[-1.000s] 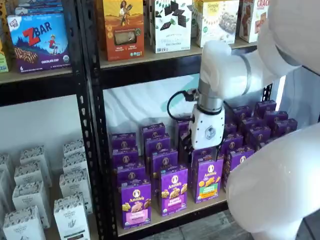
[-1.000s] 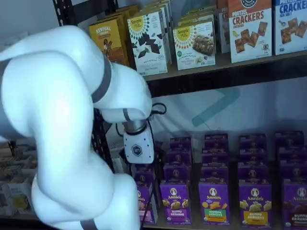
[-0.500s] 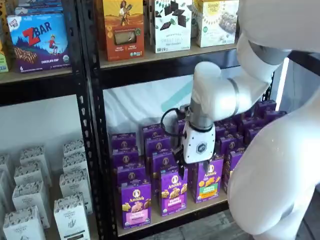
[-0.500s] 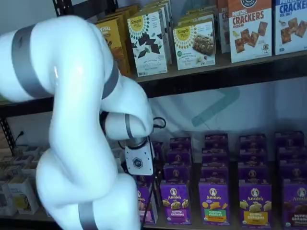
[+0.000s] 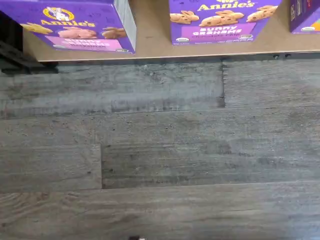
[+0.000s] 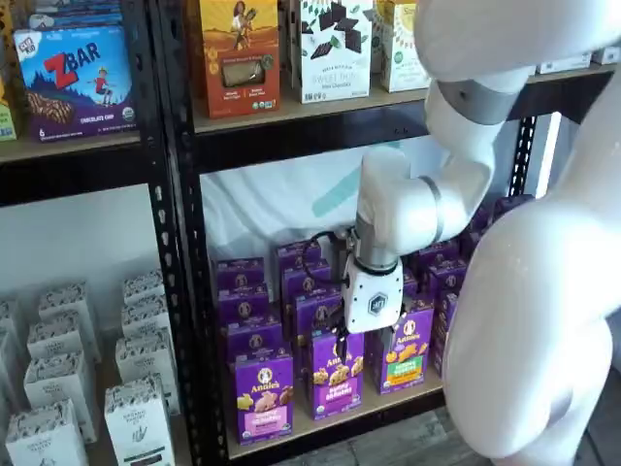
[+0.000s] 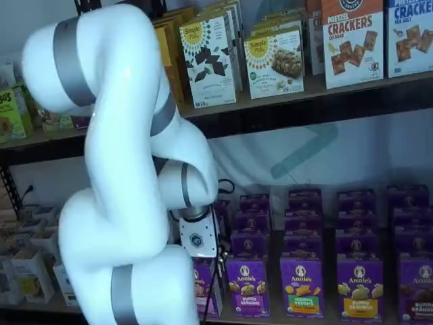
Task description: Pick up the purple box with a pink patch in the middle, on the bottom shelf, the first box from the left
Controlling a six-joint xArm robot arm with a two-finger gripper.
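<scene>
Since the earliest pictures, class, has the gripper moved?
Yes. The gripper has moved left and lower, along the bottom shelf, toward the purple box.

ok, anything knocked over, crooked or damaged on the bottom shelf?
Nothing stands out. The purple box stands upright at the front of the bottom shelf, in line with its neighbours. The rows behind look tidy where the arm doesn't hide them. No box is fallen or crushed.
</scene>
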